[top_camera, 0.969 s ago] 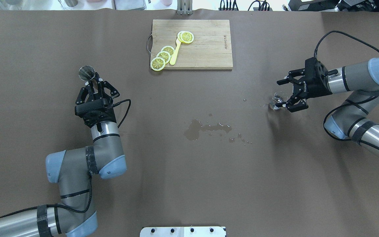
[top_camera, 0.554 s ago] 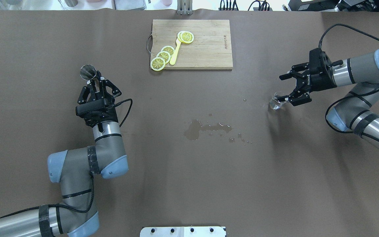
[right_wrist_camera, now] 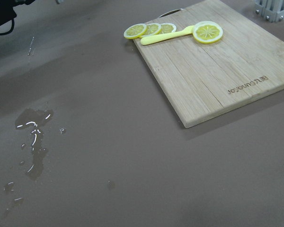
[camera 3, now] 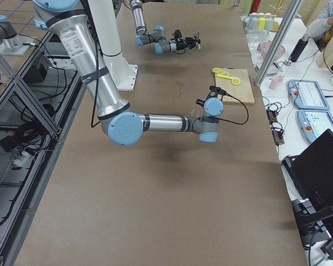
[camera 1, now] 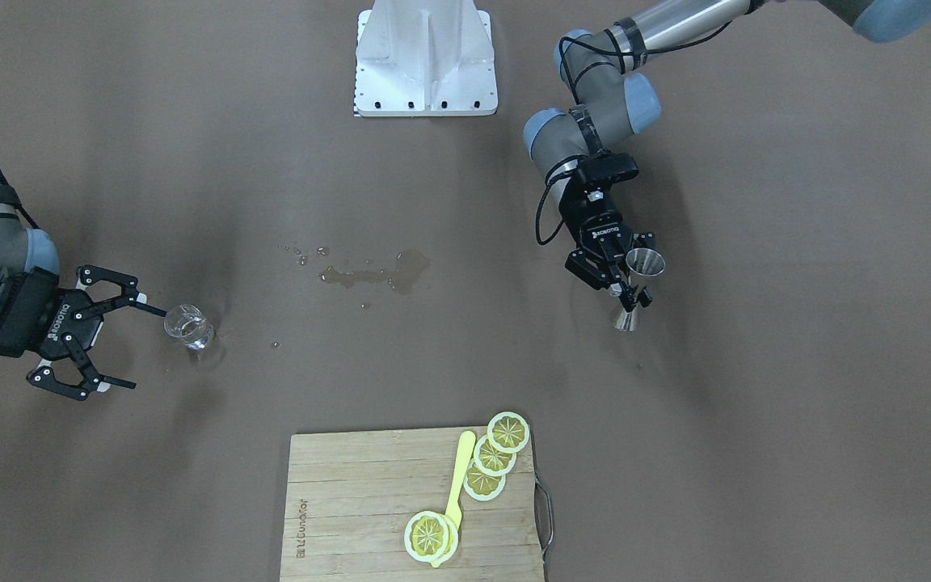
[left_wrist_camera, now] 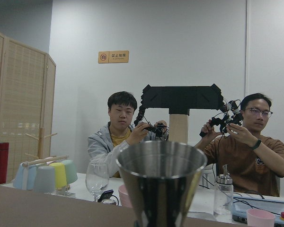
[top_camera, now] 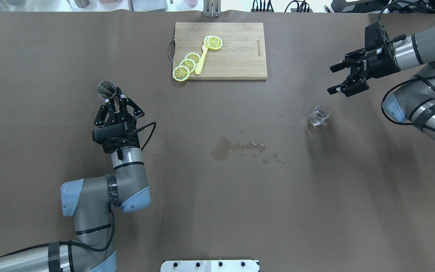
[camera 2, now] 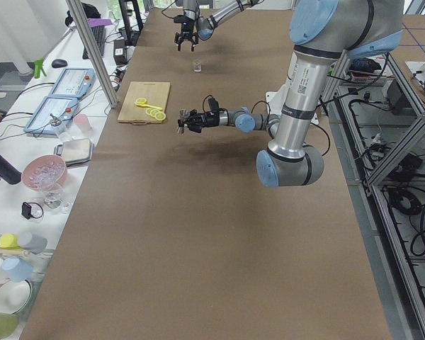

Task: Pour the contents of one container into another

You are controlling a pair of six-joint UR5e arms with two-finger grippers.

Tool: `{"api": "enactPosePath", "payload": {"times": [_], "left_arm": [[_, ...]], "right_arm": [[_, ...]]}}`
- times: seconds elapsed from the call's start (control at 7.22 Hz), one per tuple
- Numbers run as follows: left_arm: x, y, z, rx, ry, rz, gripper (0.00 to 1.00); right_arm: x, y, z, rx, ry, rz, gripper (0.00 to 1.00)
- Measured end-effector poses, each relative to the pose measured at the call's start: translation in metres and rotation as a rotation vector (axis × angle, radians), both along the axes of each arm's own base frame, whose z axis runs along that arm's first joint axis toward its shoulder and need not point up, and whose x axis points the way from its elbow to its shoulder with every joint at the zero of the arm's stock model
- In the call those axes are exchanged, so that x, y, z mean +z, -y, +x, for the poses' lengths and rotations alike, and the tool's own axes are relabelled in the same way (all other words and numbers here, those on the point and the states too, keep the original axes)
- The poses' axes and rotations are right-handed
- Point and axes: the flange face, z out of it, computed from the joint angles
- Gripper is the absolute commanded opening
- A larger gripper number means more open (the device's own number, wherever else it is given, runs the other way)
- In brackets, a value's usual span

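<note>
The clear glass tumbler [top_camera: 318,115] stands upright on the brown tabletop [top_camera: 217,211], with nothing gripping it. Whether any liquid is in it cannot be told. The right pincer [top_camera: 330,80] hangs spread wide and empty, apart from the glass. Far across, the left pincer [top_camera: 117,99] is clamped on the waist of the steel jigger [top_camera: 106,90], which it holds upright above the tabletop. A wet puddle [top_camera: 236,147] lies between them. Judging by the freed glass, the pour looks done, with some spilled. Likely only setting the jigger down is left.
</note>
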Motion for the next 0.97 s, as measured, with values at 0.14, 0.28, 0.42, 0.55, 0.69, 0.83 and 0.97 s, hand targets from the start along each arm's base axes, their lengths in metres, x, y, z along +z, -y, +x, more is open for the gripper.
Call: {"api": "enactPosePath", "payload": {"times": [0.14, 0.28, 0.42, 0.55, 0.69, 0.83, 0.97], "left_arm": [[0.000, -0.006, 0.006, 0.011, 0.003, 0.001, 0.00], [0.002, -0.011, 0.010, 0.020, 0.009, 0.000, 0.00], [0.005, -0.015, 0.014, 0.027, 0.015, -0.001, 0.00], [0.008, -0.017, 0.017, 0.031, 0.021, -0.002, 0.00], [0.010, -0.018, 0.020, 0.035, 0.025, -0.003, 0.00], [0.012, -0.020, 0.023, 0.039, 0.030, -0.004, 0.00], [0.015, -0.021, 0.026, 0.041, 0.037, -0.008, 0.00]], "right_arm": [[0.002, 0.009, 0.006, -0.008, -0.028, -0.056, 1.00], [0.007, 0.017, 0.011, -0.006, -0.060, -0.110, 1.00], [0.015, 0.028, 0.020, 0.005, -0.102, -0.156, 1.00], [0.026, 0.044, 0.038, 0.027, -0.156, -0.217, 1.00], [0.038, 0.062, 0.063, 0.062, -0.213, -0.316, 1.00], [0.050, 0.080, 0.097, 0.107, -0.266, -0.433, 1.00], [0.062, 0.091, 0.134, 0.156, -0.303, -0.535, 1.00]]}}
